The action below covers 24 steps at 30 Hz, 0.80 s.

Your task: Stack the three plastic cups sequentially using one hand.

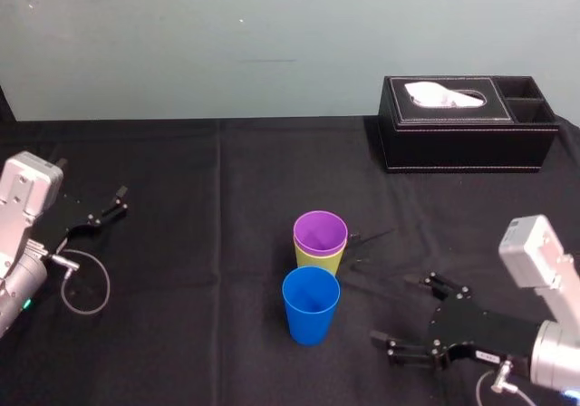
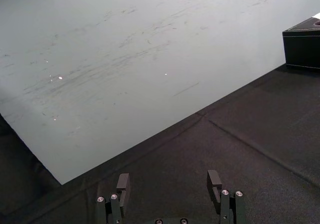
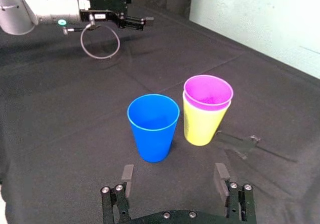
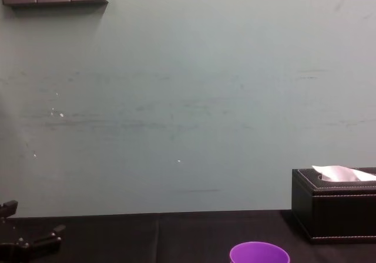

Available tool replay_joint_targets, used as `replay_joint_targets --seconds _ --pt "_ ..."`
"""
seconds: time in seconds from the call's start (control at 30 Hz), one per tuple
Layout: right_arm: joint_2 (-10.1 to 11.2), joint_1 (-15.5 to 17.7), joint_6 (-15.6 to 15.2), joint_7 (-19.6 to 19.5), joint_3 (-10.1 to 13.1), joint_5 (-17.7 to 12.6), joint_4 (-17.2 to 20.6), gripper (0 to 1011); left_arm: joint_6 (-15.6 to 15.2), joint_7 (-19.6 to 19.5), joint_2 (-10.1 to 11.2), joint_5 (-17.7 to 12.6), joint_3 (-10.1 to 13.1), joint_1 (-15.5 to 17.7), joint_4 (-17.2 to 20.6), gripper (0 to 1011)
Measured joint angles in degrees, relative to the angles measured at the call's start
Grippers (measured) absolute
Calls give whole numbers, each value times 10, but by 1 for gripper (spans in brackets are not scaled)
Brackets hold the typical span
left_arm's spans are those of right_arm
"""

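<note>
Purple cup (image 1: 320, 231): sitting nested inside the yellow-green cup (image 1: 321, 263), its rim showing just above the other's, both standing upright near the middle of the black tablecloth (image 1: 181, 288).
Blue cup (image 1: 311, 304): standing upright and alone, mouth up, just beside the nested pair on the robot's side; showing a narrow gap from it in the right wrist view.
Right gripper (image 1: 401, 311): hovering low over the cloth to the right of the blue cup, pointing toward the cups, fingers spread wide and gripping nothing.
Cups against the right fingers: lying beyond the fingertips (image 3: 127, 173), not between them. In the right wrist view, the blue cup (image 3: 152, 126) is facing one finger and the purple cup (image 3: 208, 91) over the yellow-green cup (image 3: 201, 129) is facing the other. A strip of bare cloth is separating all three from the gripper (image 3: 174, 176).
Left gripper (image 1: 107, 205): sitting parked at the left side of the table, well apart from the cups, fingers (image 2: 123, 181) parted and clasping nothing, bare cloth lying under them.
Tissue box (image 1: 467, 120): sitting at the far right by the wall, well apart from the cups, white tissue poking out of its top.
Chest view: catching the purple cup's rim (image 4: 259, 253) at the lower edge, the tissue box (image 4: 335, 210) on the right and the left gripper (image 4: 29, 240) at the lower left.
</note>
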<state>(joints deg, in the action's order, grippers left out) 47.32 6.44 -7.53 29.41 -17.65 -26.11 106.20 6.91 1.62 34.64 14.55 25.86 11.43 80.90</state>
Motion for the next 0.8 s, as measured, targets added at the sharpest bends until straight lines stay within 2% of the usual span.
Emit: replay_joint_targets --seconds 0.3,0.8 --pt "-34 -13 -5 -18 -24 39 -13 1004 0 0 0 0 0 0 0 1010" --pt "-70 -23 -20 -26 -36 63 -18 1004 0 0 0 0 0 0 0 1010"
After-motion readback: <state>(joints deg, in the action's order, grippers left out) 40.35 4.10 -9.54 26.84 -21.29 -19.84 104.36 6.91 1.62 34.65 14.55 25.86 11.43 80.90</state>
